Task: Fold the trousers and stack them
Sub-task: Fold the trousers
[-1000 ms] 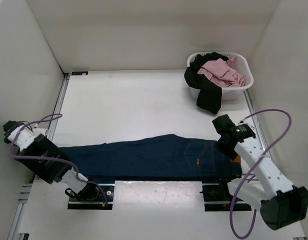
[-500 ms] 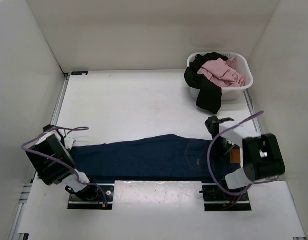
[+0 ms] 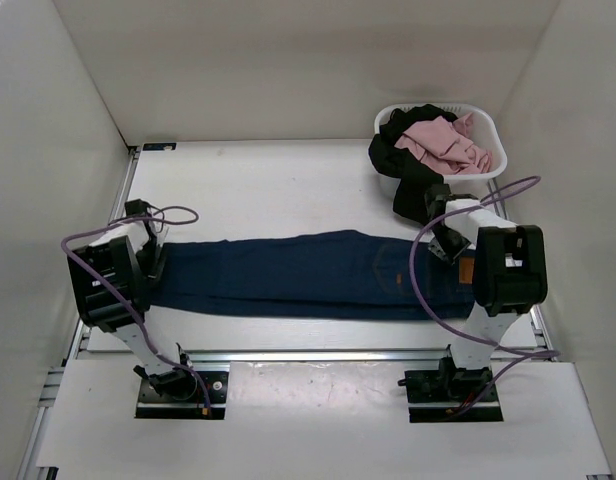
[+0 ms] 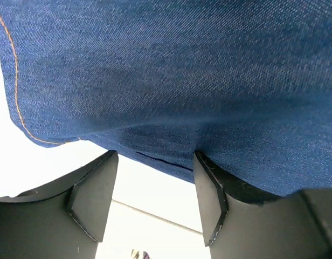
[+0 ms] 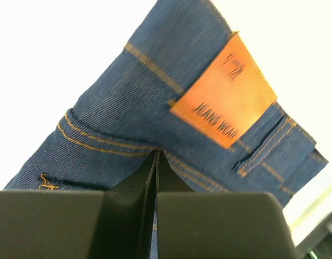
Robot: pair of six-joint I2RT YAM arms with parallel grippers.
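Trousers moved fwd, pressed under shut R hand

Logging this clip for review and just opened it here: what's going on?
Two robot arms are working on a pair of jeans stretched full length across the table. The right gripper is shut and empty, its tips pressing on the denim below the waistband. The left gripper sits at the leg end, jaws open, the denim edge at their tips. A basket of other clothes stands at the far right.
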